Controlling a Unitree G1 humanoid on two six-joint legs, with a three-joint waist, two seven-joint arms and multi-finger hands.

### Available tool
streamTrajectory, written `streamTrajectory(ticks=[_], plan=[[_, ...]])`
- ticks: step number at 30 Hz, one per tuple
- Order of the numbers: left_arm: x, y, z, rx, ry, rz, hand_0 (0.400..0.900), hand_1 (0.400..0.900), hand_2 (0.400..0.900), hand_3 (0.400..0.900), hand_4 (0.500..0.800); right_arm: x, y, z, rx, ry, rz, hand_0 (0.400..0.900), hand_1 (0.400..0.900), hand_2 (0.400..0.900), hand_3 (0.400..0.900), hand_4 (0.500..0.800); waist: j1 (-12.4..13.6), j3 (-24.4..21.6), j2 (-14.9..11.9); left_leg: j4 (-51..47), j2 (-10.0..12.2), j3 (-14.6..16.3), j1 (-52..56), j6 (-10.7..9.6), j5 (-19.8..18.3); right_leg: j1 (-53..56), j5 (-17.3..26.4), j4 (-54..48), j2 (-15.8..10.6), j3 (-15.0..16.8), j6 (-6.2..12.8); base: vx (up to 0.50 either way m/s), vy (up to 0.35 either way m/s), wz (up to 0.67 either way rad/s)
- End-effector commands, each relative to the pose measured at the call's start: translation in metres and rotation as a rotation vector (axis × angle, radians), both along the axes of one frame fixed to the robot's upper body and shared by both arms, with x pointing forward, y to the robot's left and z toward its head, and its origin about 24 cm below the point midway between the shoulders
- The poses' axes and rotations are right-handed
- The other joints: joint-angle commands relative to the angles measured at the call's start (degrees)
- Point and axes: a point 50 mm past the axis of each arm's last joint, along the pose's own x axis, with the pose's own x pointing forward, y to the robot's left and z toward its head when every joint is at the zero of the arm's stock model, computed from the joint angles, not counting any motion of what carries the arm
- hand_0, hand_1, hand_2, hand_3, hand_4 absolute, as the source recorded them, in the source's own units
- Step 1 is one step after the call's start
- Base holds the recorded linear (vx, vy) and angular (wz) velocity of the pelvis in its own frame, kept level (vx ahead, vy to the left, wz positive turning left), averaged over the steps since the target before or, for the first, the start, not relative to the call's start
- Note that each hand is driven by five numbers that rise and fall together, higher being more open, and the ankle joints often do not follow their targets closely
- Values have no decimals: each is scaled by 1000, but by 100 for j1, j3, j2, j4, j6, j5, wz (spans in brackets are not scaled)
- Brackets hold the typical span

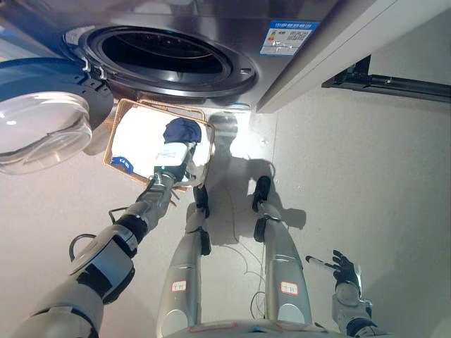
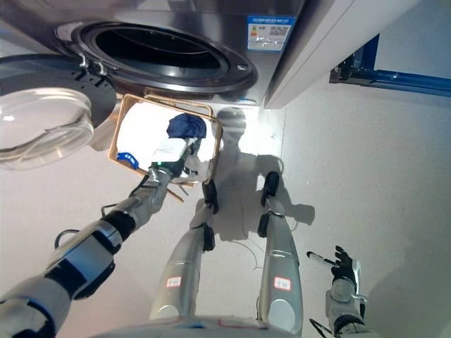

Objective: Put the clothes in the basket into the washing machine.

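A wicker basket [image 1: 115,130] stands on the floor just below the washing machine's open round drum [image 1: 165,56]. White clothes [image 1: 135,144] fill the basket, and a dark blue garment [image 1: 182,130] lies on top at its right side. My left hand [image 1: 182,149] reaches into the basket and meets the lower edge of the blue garment; the cloth and my wrist hide its fingers. My right hand [image 1: 344,270] hangs low at the right, far from the basket, with fingers spread and nothing in it.
The machine's glass door [image 1: 42,130] is swung open to the left, beside the basket. A pale panel [image 1: 331,49] juts out right of the machine. A dark metal frame [image 1: 394,84] lies on the floor at the far right.
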Motion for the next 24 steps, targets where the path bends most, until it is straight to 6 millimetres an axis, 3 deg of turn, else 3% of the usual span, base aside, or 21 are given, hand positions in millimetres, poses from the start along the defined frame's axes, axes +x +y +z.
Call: streamTrajectory(ticks=[1,6,12,19,24], plan=[[4,21,21,-14,-148,80,900,900,900,900,800,-51,-6,-11,-26,105,-55,900,900,900,900,800,-105,-398,25,1005,-2,-10,-716,4,-879,-140,138,-93,-23,143,224,57,21,0],[14,30,53,61,-256,83,900,900,900,900,800,-42,-1,-7,-14,43,-22,900,900,900,900,800,-177,-384,65,1212,-39,-13,-1074,30,-985,-487,65,68,12,235,174,46,8,4],[18,35,76,62,-315,86,900,900,900,900,800,-40,-2,-3,-6,-1,-11,900,900,900,900,800,-226,-398,52,1291,-93,13,-1473,82,-1032,-895,2,197,40,300,162,39,30,-1],[33,28,119,112,-387,72,900,900,900,900,800,-24,0,5,25,-86,-8,900,900,900,900,800,-340,-266,13,1680,-125,105,-2073,132,-1121,-1458,-42,571,45,355,189,5,26,-1],[35,40,146,194,-452,92,900,900,900,900,800,-8,4,15,41,-182,27,900,900,900,900,800,-377,-276,-62,1962,-72,153,-2479,107,-1205,-1814,-32,771,81,273,217,-4,18,-7]])
